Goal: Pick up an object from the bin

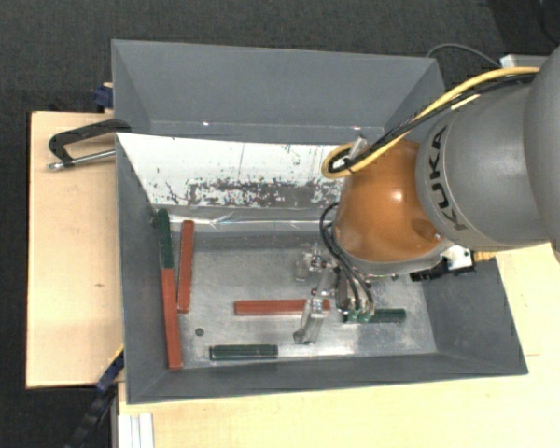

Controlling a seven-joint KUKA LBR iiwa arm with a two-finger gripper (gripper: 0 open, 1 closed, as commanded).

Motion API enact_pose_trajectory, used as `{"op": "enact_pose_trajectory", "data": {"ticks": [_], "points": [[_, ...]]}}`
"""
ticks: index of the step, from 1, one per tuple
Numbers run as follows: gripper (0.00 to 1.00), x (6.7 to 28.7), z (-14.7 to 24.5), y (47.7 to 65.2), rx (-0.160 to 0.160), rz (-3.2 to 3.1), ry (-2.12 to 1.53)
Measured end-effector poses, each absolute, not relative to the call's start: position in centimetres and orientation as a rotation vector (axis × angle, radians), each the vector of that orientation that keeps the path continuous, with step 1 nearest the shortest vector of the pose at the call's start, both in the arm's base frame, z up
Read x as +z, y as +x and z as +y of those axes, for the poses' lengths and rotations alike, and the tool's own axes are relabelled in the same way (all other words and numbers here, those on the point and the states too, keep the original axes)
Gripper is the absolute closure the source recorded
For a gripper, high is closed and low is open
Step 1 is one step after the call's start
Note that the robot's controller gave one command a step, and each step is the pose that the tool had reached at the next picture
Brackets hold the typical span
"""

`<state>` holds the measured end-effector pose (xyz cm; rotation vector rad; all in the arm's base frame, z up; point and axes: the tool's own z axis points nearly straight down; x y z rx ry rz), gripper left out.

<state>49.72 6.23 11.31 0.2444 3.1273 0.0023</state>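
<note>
**Red-orange bar (269,308) flat on the bin floor, its right end at the gripper (314,315)**

The red-orange bar lies lengthwise across the middle of the grey metal bin (261,91), slightly towards the front wall, on bare floor and apart from the other pieces.

Three thin sticks lie against the bin's left wall. A dark green stick (161,239) sits furthest back. Just beside it to the right is a short red-orange stick (184,267), running front to back. A long red stick (172,329) carries the line on from the green one down to the front left corner. These three lie close together and may touch, though this cannot be told for sure.

Further right, near the front wall, a dark green bar (244,351) lies flat and parallel to the red-orange bar, in front of it and clear of it.

The gripper is down at floor level right of centre, its metal tip at the right end of the red-orange bar. The two seem to meet there. The cables and the metal parts crowd this spot, so it cannot be told whether the gripper is set wide or narrow, or whether the bar is inside it.

Just to the gripper's right a second dark green piece (386,315) lies flat on the floor, partly under the wrist.

Above it is the orange cover (383,213) of the wrist, with yellow and black cables (448,96) looping over it. The grey arm (504,157) enters from the right over the bin's rim.
</note>
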Motion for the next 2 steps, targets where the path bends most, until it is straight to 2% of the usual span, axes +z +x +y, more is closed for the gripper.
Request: {"op": "enact_pose_trajectory", "data": {"ticks": [1,2], "points": [[0.0,7.1,9.1,49.2,0.002,3.12,0.374],[1.0,6.6,10.7,49.1,0.003,3.124,0.366]]}}
